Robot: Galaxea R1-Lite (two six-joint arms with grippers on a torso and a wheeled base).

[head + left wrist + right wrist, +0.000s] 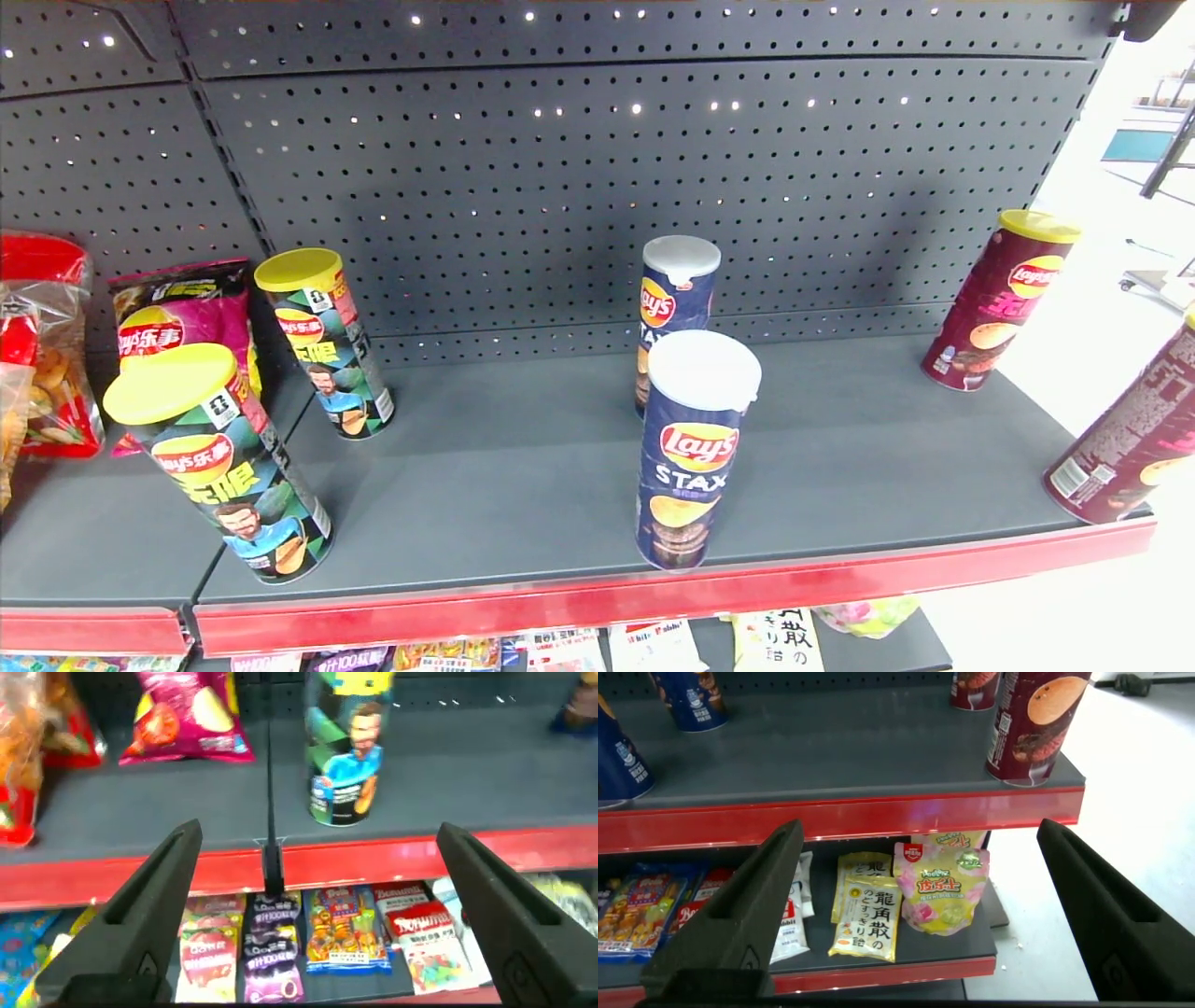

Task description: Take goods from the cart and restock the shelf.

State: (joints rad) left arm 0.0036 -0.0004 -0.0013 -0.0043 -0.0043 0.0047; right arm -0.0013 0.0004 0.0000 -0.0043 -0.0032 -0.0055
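Starting at the left end of the shelf (523, 467), a red snack bag (37, 373) sits before the dark pegboard back (560, 187), with a pink chip bag (182, 317) just beside it. Next come two upright cans. The front yellow-lidded can (219, 467) stands near the red front edge (653, 588), and the rear yellow-lidded can (327, 345) stands behind it, closer to the pegboard.

Well apart from these, around the middle, two blue cans with white lids stand one behind the other. The front blue can (691, 467) is close to the rear blue can (674, 289); I cannot tell whether they touch. At the right end, the rear maroon can (1004, 303), capped in yellow, stands near the back. The front maroon can (1125, 448) stands at the front corner, partly cut off by the head view's edge.

Underneath, the lower shelf (920, 649) holds flat snack packets (775, 639).

The left gripper (319, 829) hangs in front of the red edge, with the front yellow-lidded can on the shelf just beyond it. Its fingers are spread wide with nothing between them. The right gripper (920, 829) hangs before the right end of the shelf, lower than the front maroon can and facing a green-and-pink bag (941, 889) on the lower shelf. Its fingers are also wide apart and empty.
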